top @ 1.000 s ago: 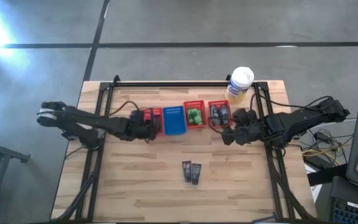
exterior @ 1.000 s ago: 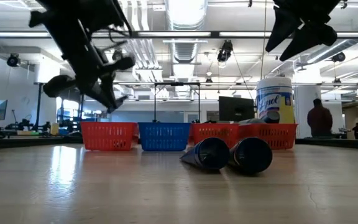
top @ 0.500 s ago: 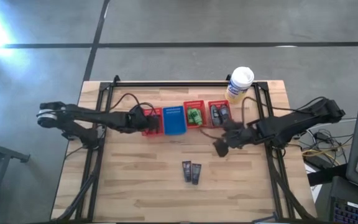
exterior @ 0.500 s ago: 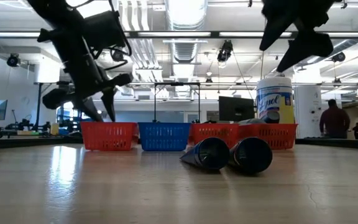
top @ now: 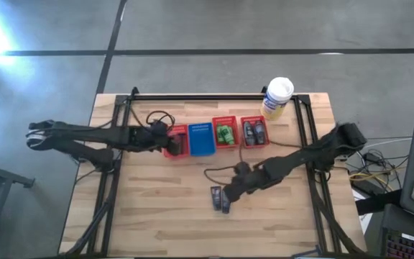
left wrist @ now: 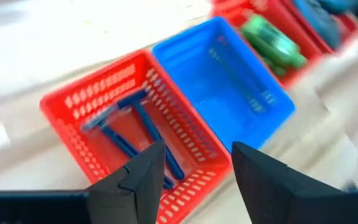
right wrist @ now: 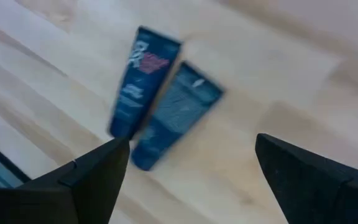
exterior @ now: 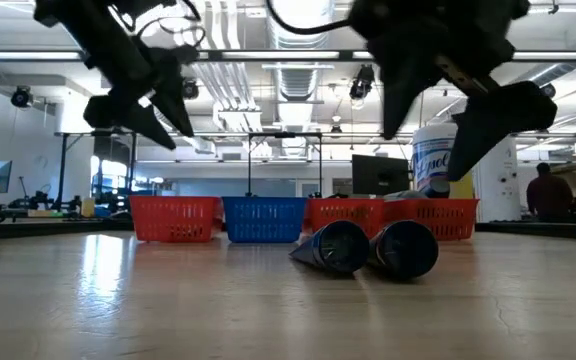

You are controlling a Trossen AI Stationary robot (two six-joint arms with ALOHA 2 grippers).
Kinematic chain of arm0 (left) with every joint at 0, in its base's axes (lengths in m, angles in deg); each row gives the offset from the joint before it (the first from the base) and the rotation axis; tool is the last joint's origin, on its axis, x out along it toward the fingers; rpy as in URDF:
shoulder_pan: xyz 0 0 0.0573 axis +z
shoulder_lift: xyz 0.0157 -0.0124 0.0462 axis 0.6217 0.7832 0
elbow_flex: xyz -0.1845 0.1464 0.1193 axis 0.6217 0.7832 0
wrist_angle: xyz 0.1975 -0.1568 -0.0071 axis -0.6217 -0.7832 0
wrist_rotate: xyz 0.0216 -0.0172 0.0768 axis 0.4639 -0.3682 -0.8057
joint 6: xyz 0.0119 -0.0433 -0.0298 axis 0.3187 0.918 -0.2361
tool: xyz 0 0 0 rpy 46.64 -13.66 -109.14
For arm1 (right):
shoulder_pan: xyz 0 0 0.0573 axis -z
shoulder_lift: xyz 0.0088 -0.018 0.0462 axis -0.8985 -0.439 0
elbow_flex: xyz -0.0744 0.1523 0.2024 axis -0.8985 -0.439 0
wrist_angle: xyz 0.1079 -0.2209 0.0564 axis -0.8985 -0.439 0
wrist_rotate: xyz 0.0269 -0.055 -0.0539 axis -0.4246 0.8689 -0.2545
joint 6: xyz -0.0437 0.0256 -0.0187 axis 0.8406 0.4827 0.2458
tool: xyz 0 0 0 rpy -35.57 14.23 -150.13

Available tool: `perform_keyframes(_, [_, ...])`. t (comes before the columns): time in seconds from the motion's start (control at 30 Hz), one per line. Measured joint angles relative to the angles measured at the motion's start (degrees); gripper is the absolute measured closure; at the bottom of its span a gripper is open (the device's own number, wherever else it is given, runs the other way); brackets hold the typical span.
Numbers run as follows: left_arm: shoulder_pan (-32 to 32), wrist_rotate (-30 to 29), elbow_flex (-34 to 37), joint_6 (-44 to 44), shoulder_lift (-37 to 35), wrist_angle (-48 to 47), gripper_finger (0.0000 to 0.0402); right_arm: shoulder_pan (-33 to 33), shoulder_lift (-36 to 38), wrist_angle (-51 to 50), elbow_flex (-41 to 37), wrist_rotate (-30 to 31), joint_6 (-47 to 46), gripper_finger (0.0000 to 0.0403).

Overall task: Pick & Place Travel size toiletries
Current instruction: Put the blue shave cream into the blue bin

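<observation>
Two dark blue tubes (right wrist: 143, 82) (right wrist: 178, 111) lie side by side on the bare table (top: 221, 199), their round ends toward the low camera (exterior: 368, 248). My right gripper (top: 230, 193) hovers open just above them, touching nothing (right wrist: 191, 180). My left gripper (top: 165, 142) is open above the left red basket (left wrist: 135, 134), where two blue razors (left wrist: 129, 127) lie flat on the mesh floor. Green bottles (top: 226, 134) and grey bottles (top: 254, 132) lie in the two red baskets at the right of the row.
A blue basket (top: 200, 138) stands between the red ones, with nothing in it. A large yellow canister with a white lid (top: 277, 97) stands at the far right. Bare wood lies along the near half of the table.
My left gripper has opened over the left red basket, risen, and drawn back a little toward the table's left edge. My right gripper has swung from the right-hand red basket toward the near edge and down to the two tubes, its fingers spreading wider.
</observation>
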Motion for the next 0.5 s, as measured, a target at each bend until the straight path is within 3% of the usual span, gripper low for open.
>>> perform_keyframes(0.3, [0.18, 12.55, 1.07, -19.29, -9.32, -0.05, 0.0211, -2.17, -14.73, -7.68, 14.57, -3.7, -17.88, 0.0076])
perform_keyframes(0.5, [0.22, 13.04, 1.39, -24.14, -12.8, 0.45, 0.0211, -2.4, -21.18, -15.08, 22.43, -7.53, -20.13, 0.0078])
